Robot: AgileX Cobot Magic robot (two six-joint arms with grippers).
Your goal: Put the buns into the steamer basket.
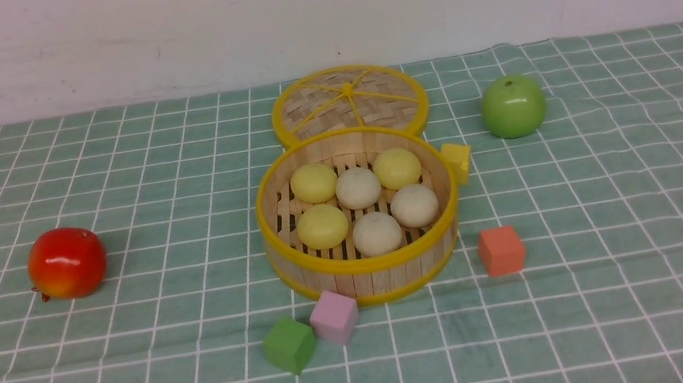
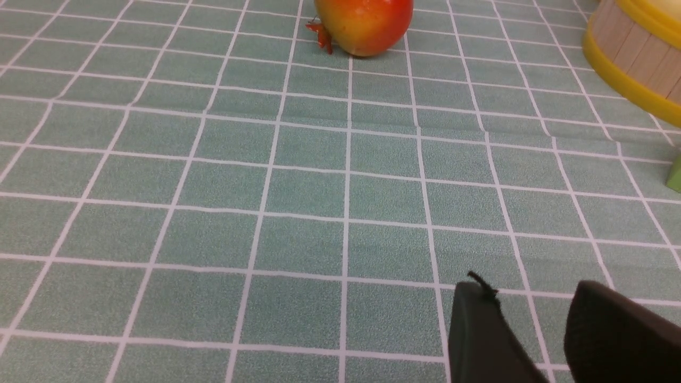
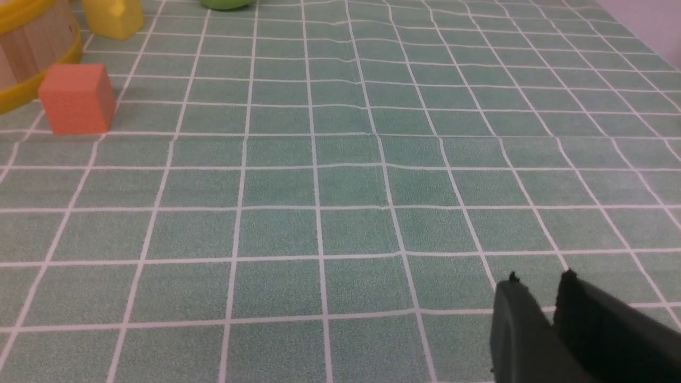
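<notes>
The round slatted steamer basket [image 1: 364,263] stands mid-table with several buns inside: three pale yellow buns [image 1: 313,183] and three beige-white buns [image 1: 358,188], all resting on its slotted floor. Neither arm shows in the front view. In the left wrist view my left gripper [image 2: 529,290] hovers low over bare cloth, jaws apart and empty, with the basket's wall [image 2: 638,53] off to one side. In the right wrist view my right gripper [image 3: 541,279] has a narrow gap between its fingers and holds nothing; the basket's edge [image 3: 26,48] is far from it.
The flat woven lid [image 1: 348,101] lies behind the basket. A red fruit [image 1: 66,262] sits at left, a green apple [image 1: 513,106] at back right. Yellow [image 1: 458,161], orange [image 1: 501,250], pink [image 1: 334,316] and green [image 1: 289,345] cubes ring the basket.
</notes>
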